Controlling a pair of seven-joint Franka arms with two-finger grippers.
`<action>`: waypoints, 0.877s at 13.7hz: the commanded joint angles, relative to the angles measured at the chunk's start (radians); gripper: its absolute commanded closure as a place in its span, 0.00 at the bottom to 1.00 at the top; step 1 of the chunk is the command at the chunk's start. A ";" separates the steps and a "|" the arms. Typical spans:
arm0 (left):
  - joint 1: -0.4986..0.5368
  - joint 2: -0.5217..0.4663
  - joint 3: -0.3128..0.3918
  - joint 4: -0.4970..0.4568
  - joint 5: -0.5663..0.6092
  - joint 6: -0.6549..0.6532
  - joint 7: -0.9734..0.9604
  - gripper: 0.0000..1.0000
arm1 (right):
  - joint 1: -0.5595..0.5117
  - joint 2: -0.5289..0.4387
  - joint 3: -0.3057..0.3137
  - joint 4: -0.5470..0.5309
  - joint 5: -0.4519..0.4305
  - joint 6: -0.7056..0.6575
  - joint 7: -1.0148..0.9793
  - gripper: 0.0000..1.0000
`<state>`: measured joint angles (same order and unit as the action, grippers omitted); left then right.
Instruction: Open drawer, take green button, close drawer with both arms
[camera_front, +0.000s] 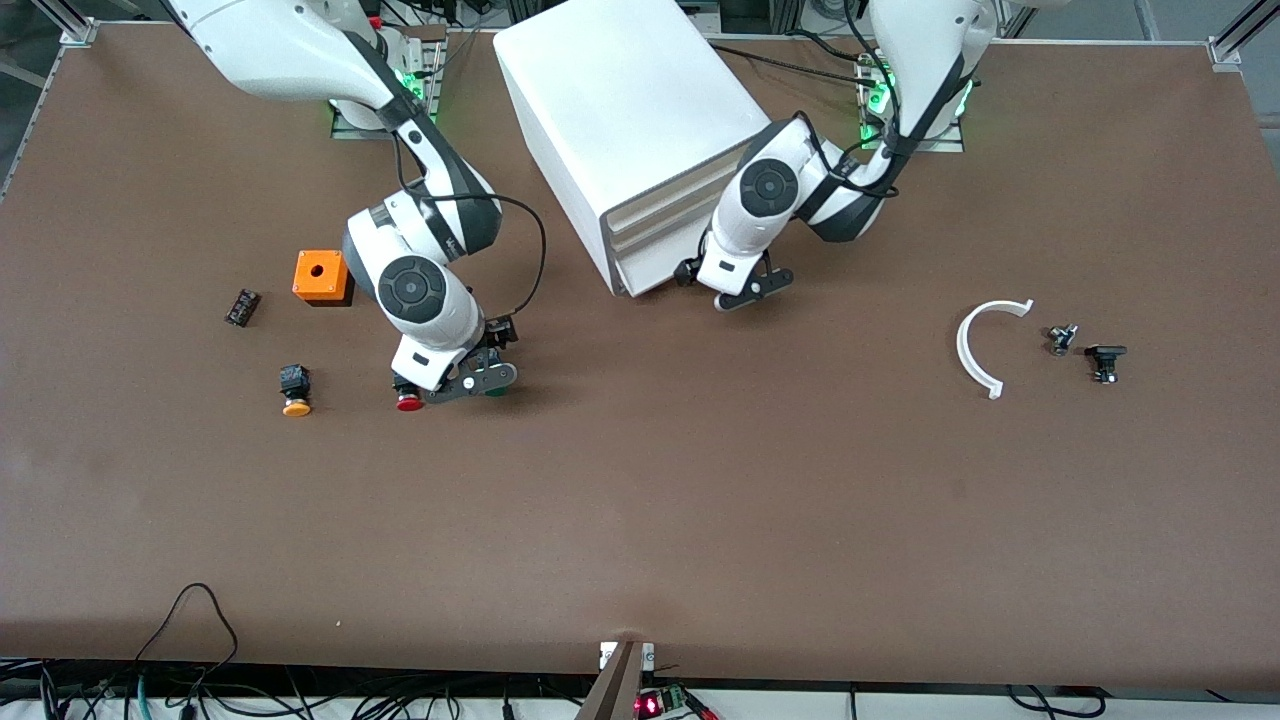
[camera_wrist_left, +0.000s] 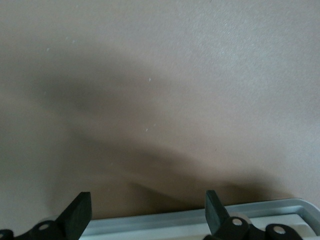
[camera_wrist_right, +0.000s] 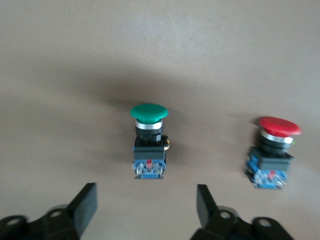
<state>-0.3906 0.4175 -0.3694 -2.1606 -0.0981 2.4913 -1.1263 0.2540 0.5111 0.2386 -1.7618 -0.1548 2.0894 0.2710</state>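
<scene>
The green-capped button lies on its side on the brown table, its cap just showing beside my right gripper in the front view. My right gripper hangs low over it, open and empty; in the right wrist view the button lies just ahead of the gap between the fingers, untouched. The lowest drawer of the white cabinet stands slightly open. My left gripper is open and empty at that drawer's front; the left wrist view shows a pale rim between its fingers.
A red-capped button lies close beside the green one. An orange-capped button, an orange box and a small black part lie toward the right arm's end. A white curved piece and two small black parts lie toward the left arm's end.
</scene>
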 joint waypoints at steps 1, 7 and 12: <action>0.009 -0.042 0.004 -0.024 -0.017 -0.026 -0.004 0.00 | -0.013 -0.020 0.018 0.137 0.020 -0.174 0.028 0.00; 0.007 -0.045 -0.080 -0.028 -0.006 -0.039 -0.004 0.00 | -0.025 -0.072 -0.062 0.449 0.161 -0.443 0.072 0.00; 0.209 -0.088 -0.020 0.097 -0.017 -0.034 -0.003 0.00 | -0.032 -0.224 -0.224 0.377 0.149 -0.482 0.059 0.00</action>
<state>-0.2909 0.3732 -0.4151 -2.1234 -0.0982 2.4845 -1.1380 0.2249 0.3613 0.0777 -1.3227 -0.0188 1.6240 0.3199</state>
